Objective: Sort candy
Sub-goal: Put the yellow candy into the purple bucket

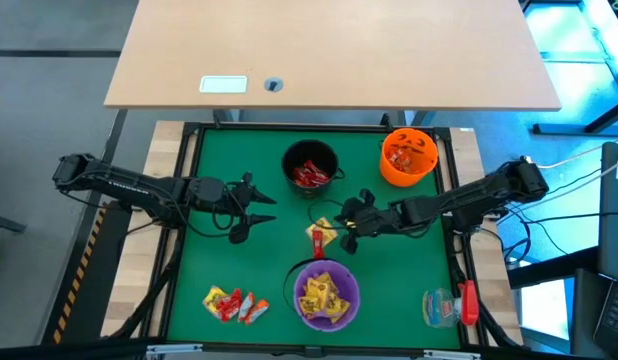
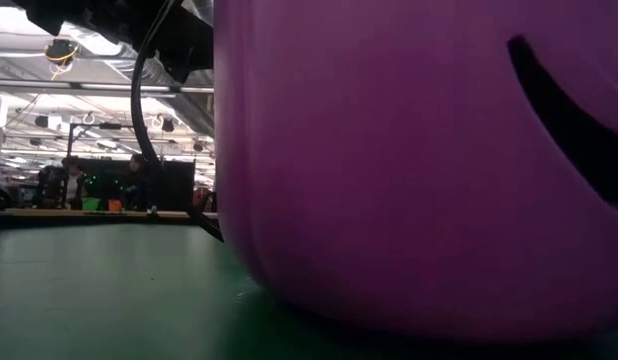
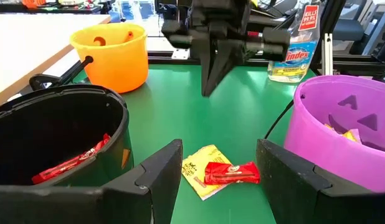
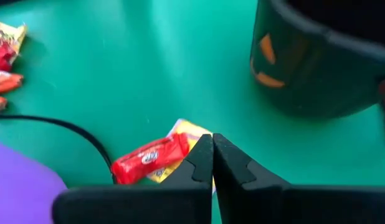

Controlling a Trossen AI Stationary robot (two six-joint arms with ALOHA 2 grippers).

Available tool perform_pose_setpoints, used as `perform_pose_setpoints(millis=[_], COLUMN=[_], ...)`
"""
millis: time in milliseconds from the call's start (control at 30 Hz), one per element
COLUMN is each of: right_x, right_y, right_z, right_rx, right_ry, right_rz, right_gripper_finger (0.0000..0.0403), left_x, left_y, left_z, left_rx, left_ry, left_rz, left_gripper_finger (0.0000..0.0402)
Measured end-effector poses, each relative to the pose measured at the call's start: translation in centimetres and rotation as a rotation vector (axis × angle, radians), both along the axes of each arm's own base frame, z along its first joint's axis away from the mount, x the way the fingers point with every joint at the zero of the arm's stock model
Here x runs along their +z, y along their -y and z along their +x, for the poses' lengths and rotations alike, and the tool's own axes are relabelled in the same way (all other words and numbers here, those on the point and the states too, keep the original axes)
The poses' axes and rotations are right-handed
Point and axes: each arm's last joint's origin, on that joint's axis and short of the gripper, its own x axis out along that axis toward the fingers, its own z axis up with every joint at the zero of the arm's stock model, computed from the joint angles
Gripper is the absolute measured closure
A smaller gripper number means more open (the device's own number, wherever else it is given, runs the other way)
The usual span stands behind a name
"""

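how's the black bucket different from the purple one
The black bucket holds red-wrapped candy; the purple bucket holds yellow-wrapped candy. The black bucket sits toward the table's far edge, the purple bucket at the near edge. Both are small, round, open-topped and carry jack-o'-lantern faces.

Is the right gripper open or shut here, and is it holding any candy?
Shut and empty: the right gripper has its fingers pressed together above the mat, while the red candy lies beside them, ungripped.
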Motion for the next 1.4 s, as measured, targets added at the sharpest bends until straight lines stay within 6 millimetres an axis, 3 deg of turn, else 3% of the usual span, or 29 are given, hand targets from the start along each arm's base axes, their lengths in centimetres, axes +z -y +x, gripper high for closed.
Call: perform_pose_setpoints(millis=[133, 267, 367, 667, 833, 967, 1100, 1400], right_x=[0.4, -0.6, -2.5, -6.8, -9.2, -10.2, -10.6, -10.7], right_y=[0.1, -0.2, -0.6, -1.0, -1.1, -1.1, -1.2, -1.2], right_z=[-0.2, 0.2, 0.8, 2.5, 2.8, 2.9, 2.9, 2.9], right_rx=[0.002, 0.08, 0.136, 0.132, 0.129, 0.102, 0.099, 0.11], right_ry=[0.011, -0.044, -0.12, -0.204, -0.286, -0.317, -0.326, -0.333], right_rz=[-0.017, 0.003, 0.02, 0.007, -0.001, 0.028, 0.037, 0.045], right_gripper_finger=[0.04, 0.0378, 0.0332, 0.0142, 0.0091, 0.0094, 0.013, 0.0294], left_x=[0.0, 0.0, 0.0, 0.0, 0.0, 0.0, 0.0, 0.0], left_y=[0.0, 0.0, 0.0, 0.0, 0.0, 0.0, 0.0, 0.0], left_z=[0.0, 0.0, 0.0, 0.0, 0.0, 0.0, 0.0, 0.0], left_rx=[0.0, 0.0, 0.0, 0.006, 0.006, 0.007, 0.008, 0.014], left_ry=[0.0, 0.0, 0.0, 0.0, 0.0, 0.0, 0.001, 0.005], left_rz=[-0.001, -0.001, -0.001, -0.018, -0.019, -0.021, -0.026, -0.047], left_gripper_finger=[0.0208, 0.0208, 0.0208, 0.0207, 0.0207, 0.0207, 0.0207, 0.0207])
